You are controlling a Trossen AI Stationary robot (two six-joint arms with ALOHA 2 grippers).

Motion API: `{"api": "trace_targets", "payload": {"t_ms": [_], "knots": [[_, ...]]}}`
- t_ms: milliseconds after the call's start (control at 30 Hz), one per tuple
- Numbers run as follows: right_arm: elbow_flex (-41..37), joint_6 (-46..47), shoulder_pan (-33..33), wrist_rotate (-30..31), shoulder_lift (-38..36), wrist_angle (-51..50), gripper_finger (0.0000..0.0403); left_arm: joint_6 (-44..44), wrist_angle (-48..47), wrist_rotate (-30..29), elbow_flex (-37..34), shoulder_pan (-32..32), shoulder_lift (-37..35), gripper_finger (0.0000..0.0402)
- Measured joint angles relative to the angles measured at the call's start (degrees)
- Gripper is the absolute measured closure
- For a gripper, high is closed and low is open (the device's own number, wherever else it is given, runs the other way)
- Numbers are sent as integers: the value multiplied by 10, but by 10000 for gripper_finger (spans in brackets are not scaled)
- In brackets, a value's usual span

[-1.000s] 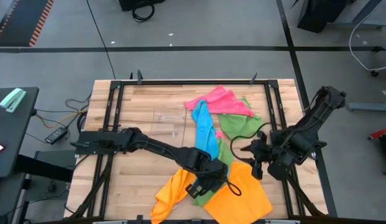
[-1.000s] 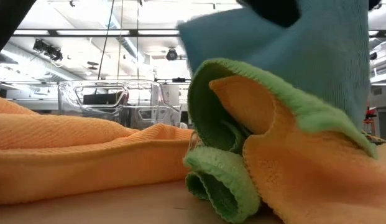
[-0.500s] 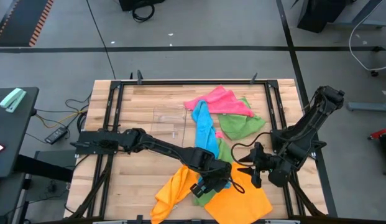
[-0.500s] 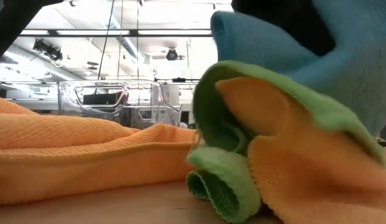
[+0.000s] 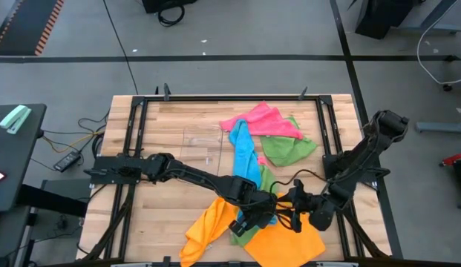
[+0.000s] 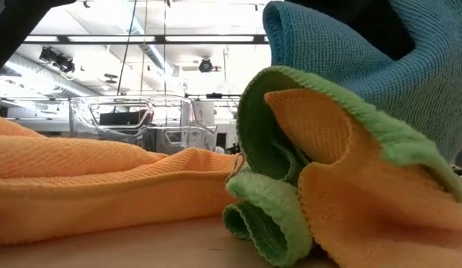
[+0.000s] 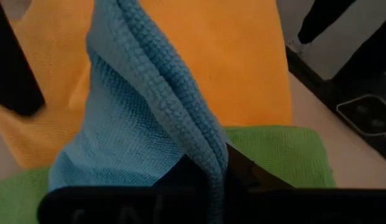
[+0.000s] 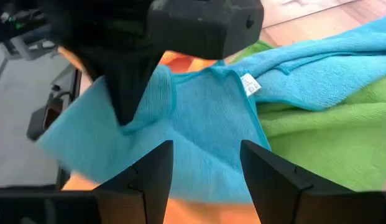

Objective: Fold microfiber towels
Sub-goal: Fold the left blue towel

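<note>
Blue towel (image 5: pixel 247 159), left gripper nearer.

Both arms are matte black, built of slim tubular links joined by bulkier rounded joints, with thin black cables looping beside the right gripper (image 5: pixel 292 213). Each gripper carries 2 flat, dark, tapering fingers (image 8: pixel 149 177), and the left gripper (image 5: pixel 251 220) is a blocky black housing.

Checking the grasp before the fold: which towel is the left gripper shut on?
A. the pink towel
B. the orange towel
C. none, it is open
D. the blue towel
D: the left wrist view shows the left gripper pinching a fold of the blue towel, with orange and green cloth lying beneath.
</note>
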Motion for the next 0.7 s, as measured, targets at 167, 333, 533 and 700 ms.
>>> {"api": "trace_targets", "payload": {"t_ms": [167,333,533,700], "knots": [[0,-4,-21,-10,39,41,207,-42,2,-1,0,0,0,357],[0,-26,-31,-37,57,64,207,-85,2,-1,0,-1,0,347],[1,-18,-31,-60,74,69,207,-166,-1,-5,0,4,0,336],[1,10,-31,-70,57,40,207,-240,-5,-5,0,8,-1,334]]}}
